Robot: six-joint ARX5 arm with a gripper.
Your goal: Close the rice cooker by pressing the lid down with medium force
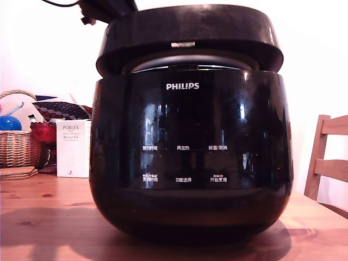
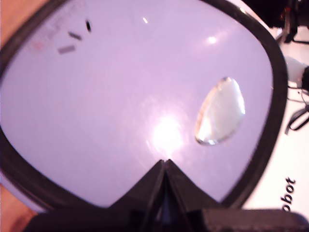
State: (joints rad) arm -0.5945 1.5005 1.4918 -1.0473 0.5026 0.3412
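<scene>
A: Status, exterior view, left to right: woven wicker basket (image 1: 19,147) and white PORLEX carton (image 1: 73,148) are seen on the wooden table (image 1: 43,212), then the glossy black rounded Philips rice cooker (image 1: 190,157), then a wooden chair (image 1: 329,163).

B: Lid?

A: The glossy black domed lid (image 1: 190,35) is lowered but not latched. A gap is seen, with the silver inner rim exposed.

B: Gripper?

A: The black gripper (image 2: 164,163) is seen with jaws brought together, nothing held. The lid top lies directly under and ahead of the jaw tips; contact can't be confirmed.

B: Remaining?

A: A final press is judged to be needed until the gap is closed.
</scene>
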